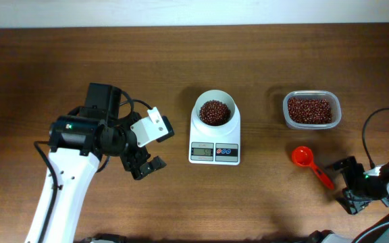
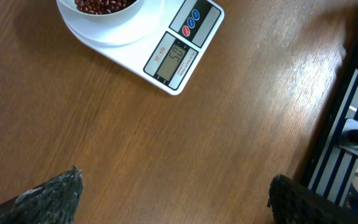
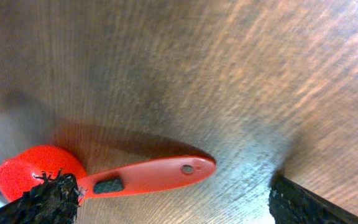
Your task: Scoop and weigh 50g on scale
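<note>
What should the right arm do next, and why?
Probably lift the right gripper straight up and away. Its jaws stand open, and the scoop lies flat on the table, not gripped. The scale appears to read 50, with beans in its bowl, so the weighing looks done.

Stood with left gripper (image 1: 147, 165) spread wide, left arm (image 1: 59, 196) reaching in from the near left. Had right gripper (image 1: 348, 183) likewise gaping, jaws far apart, low at the near right.
</note>
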Motion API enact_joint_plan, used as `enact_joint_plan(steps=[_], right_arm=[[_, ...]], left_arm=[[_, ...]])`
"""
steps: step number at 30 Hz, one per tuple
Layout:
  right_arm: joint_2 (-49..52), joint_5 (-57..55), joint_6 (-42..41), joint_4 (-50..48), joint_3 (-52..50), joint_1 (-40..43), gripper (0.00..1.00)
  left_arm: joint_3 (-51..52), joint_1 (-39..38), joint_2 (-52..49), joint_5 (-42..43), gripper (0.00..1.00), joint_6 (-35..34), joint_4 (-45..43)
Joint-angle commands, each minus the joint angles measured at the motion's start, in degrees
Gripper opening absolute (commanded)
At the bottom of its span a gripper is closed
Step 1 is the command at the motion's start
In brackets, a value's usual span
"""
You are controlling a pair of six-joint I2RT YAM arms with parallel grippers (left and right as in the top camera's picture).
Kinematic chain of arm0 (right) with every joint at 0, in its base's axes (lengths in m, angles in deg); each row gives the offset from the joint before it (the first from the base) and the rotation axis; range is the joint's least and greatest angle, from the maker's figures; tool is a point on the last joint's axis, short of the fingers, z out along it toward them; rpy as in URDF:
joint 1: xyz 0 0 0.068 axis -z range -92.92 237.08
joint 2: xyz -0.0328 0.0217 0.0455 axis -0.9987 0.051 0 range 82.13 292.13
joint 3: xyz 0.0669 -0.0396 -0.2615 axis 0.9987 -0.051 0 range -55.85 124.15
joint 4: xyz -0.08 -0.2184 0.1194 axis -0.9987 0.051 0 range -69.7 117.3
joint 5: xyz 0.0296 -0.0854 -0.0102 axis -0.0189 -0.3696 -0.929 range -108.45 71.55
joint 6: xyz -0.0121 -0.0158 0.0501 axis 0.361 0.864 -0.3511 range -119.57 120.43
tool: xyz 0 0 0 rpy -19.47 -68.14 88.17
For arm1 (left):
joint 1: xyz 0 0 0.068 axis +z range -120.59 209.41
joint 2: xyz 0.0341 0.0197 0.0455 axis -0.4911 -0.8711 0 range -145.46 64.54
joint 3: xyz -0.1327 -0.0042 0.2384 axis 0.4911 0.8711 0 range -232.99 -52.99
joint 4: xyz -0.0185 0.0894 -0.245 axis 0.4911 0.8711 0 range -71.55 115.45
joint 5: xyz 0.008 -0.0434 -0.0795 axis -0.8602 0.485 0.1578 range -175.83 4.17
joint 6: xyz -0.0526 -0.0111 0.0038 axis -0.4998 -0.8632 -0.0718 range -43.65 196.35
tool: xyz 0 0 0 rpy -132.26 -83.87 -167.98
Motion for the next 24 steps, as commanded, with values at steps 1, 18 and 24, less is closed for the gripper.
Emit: enact_joint_plan(steps=[1, 18, 24], right_arm=[[0.20, -0.72, -2.95, 4.55, 4.07, 0.33, 0.99], [-21.66, 17.27, 2.89, 20.70, 28.15, 0.31, 0.99], [-17.55, 16.94, -3.80, 20.74, 28.15, 0.24, 0.99]], left_arm=[[-0.63, 0.24, -0.11, 1.01, 0.99, 0.68, 0.00], [-0.63, 0.24, -0.11, 1.01, 0.99, 0.68, 0.00], [-0.63, 0.24, -0.11, 1.03, 0.99, 0.68, 0.00]])
